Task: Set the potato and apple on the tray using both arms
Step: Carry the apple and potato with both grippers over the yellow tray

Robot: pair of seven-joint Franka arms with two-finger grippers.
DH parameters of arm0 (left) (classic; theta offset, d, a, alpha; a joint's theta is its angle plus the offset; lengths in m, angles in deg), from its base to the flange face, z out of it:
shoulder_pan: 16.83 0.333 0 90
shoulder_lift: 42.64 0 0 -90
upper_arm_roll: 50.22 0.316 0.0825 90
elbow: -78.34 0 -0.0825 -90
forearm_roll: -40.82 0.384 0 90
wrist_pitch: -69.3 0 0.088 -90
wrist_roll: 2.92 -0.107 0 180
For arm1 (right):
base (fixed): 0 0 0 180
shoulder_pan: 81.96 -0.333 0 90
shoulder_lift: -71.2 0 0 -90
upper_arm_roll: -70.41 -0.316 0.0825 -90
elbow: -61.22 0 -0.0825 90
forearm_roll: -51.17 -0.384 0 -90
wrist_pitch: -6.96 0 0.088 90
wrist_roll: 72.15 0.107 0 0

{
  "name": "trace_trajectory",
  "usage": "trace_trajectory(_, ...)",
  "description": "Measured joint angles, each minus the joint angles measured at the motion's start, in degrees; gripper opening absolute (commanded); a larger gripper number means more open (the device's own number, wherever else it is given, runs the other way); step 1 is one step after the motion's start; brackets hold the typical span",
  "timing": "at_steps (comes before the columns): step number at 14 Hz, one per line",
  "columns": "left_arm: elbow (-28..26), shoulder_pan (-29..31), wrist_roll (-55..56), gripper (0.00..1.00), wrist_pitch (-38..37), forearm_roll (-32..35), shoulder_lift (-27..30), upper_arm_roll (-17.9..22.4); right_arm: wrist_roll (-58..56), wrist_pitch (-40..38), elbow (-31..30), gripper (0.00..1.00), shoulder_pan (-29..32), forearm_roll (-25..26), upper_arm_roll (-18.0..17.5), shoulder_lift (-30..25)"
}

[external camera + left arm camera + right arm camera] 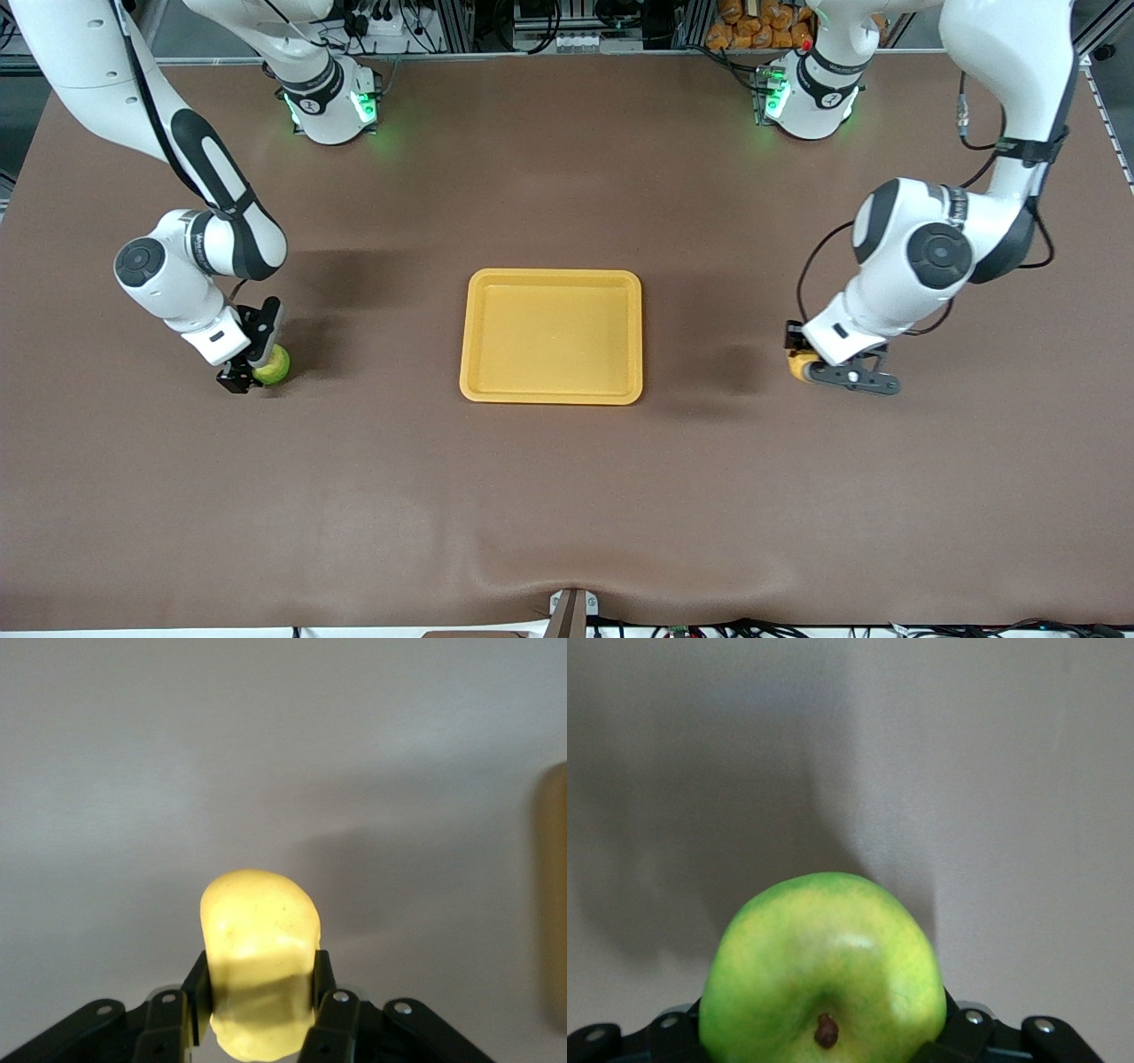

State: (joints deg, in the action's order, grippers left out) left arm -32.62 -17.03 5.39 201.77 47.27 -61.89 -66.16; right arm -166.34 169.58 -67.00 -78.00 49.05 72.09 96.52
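Left tool (pixel 808 365) is pinching the potato (pixel 802 364) at the surface's left-arm end, roughly 3 o'clock of the tray (pixel 551 336). Right tool (pixel 252 359) is pinching the apple (pixel 274 365) at the right-arm end, roughly 9 o'clock of the tray.

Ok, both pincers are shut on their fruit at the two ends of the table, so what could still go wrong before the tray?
1. The left pincer grips the oblong yellow potato near one end, so it may pivot or slip out when lifted.
2. The right pincer pinches the round light-green apple on curved sides; it could squirt free.
3. Both arms head for the same flat yellow-orange plastic tray, so they might crowd each other there.
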Motion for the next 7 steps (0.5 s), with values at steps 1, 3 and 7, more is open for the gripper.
trace_trajectory(1, 0.58, -1.18, 1.9, 0.0, 0.0, 0.0, -0.54, -0.26, 0.26, -1.93, 0.41, 0.0, 0.01, -0.03, 0.04, -0.83)
trace_trajectory(3, 2.23, -4.04, 4.96, 0.0, -0.63, -0.01, -1.65, -0.39, 2.98, -7.38, 0.94, 0.0, 0.01, -0.07, 0.05, -3.69)
trace_trajectory(7, 7.96, -11.32, 15.28, 0.0, -3.6, -0.07, -4.86, -0.49, 6.31, -10.87, 1.78, 0.0, -3.15, -0.03, -3.11, -6.69)
